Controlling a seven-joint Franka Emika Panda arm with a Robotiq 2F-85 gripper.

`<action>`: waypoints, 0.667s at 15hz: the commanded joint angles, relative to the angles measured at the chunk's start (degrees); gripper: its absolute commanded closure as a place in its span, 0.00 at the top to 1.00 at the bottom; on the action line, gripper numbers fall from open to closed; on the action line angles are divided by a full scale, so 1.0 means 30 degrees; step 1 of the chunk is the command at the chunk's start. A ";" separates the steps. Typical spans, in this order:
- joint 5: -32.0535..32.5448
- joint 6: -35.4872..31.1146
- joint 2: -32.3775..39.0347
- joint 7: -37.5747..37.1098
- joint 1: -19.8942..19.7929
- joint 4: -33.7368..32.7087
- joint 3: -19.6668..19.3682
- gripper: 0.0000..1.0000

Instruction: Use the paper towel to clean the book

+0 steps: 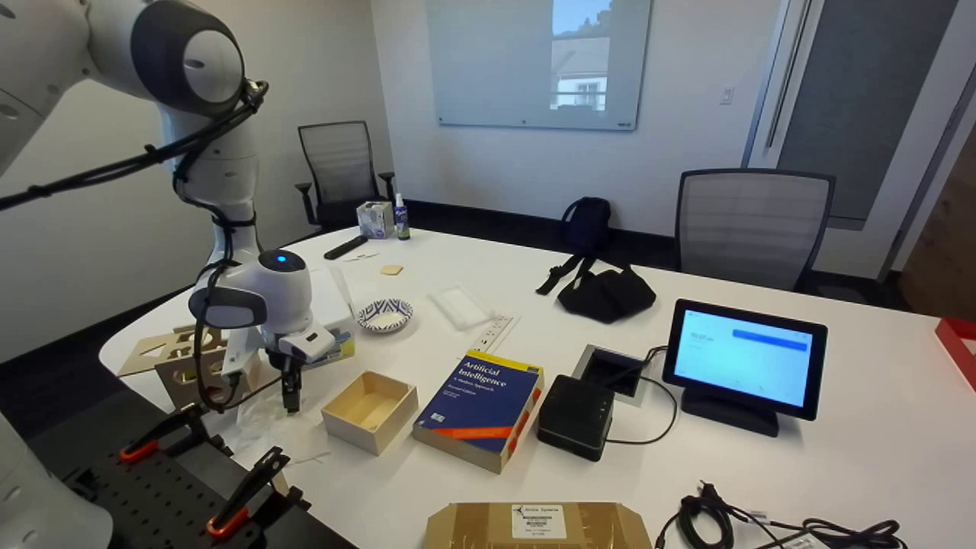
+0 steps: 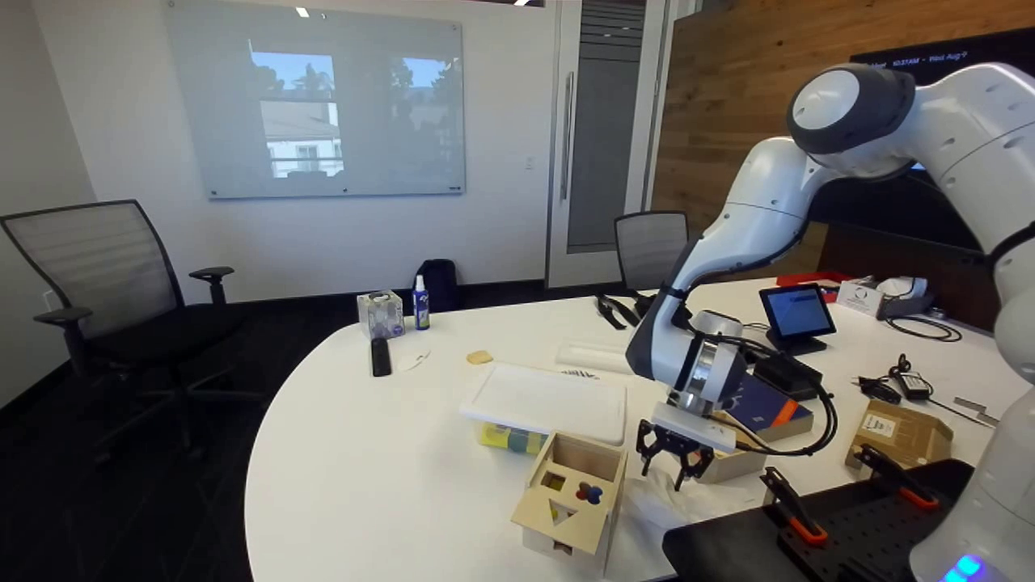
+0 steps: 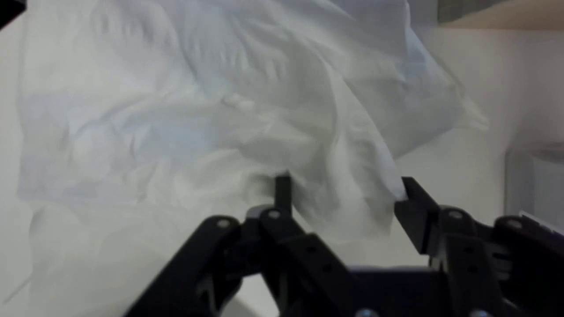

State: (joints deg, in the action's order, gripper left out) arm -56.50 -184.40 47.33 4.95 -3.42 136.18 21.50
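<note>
Lying crumpled on the white table, the paper towel spreads beneath the gripper, whose jaws stand apart; a wooden box sits between the towel and the book, which lies closed, cover up.

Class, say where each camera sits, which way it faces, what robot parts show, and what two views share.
Exterior view: raised, facing over the shape-sorter toward the whiteboard; arm and gripper at picture right.
Exterior view: raised, facing over the book toward the whiteboard; arm and gripper at picture left.
Wrist view: on the arm's end, facing down at the paper towel; gripper shows.
Shared by both exterior views: whiteboard, book.
</note>
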 commanded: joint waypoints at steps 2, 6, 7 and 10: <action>0.0048 0.0478 0.0374 -0.0026 -0.0258 -0.0520 -0.0011 0.27; 0.0217 0.1103 0.0044 0.0123 -0.0525 -0.0399 -0.0131 0.00; 0.0224 0.1264 -0.0147 0.0039 -0.0500 -0.0326 -0.0245 0.00; 0.0414 0.1646 -0.1345 0.0141 -0.0659 0.0319 -0.0425 0.00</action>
State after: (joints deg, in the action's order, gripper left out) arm -55.86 -182.71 48.21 5.11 -4.93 134.83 20.92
